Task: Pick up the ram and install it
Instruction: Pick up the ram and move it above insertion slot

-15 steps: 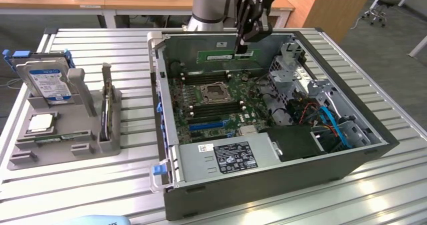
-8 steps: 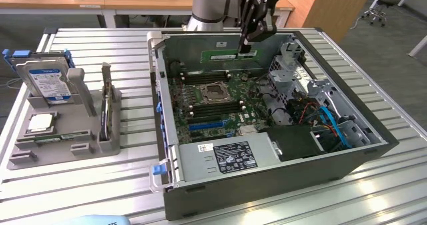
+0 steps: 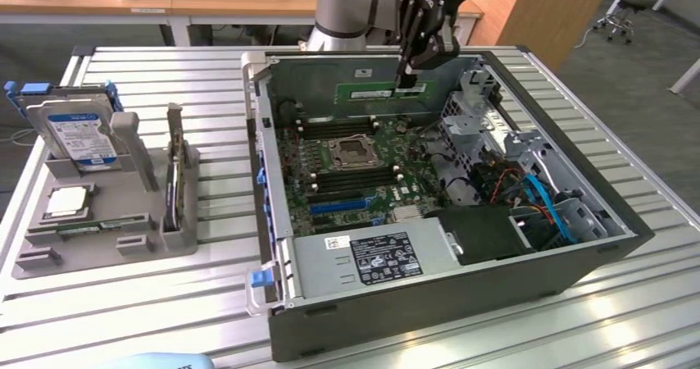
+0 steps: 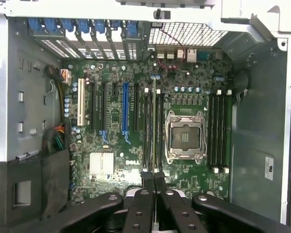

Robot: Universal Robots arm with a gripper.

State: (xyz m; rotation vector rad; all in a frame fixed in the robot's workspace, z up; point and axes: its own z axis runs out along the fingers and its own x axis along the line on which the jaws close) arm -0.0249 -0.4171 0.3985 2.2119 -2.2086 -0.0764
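My tool (image 3: 407, 80) w/ ram (image 3: 372, 93) in PC case (image 3: 438, 303)
Tool clamped on the ram, held above the mobo (image 4: 102, 145), over slots (image 4: 146, 131) just beside the CPU socket (image 4: 185, 136).

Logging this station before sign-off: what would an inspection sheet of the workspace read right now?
Surface: slatted metal table carrying an open computer case.
Job's things: ram held over the motherboard, not in a slot.
Clutter: grey parts tray with hard drive and processor.
Grippers: the one gripper is shut on the ram.
Cables: blue and orange cables inside the case.
Surroundings: wooden desks, office chair.
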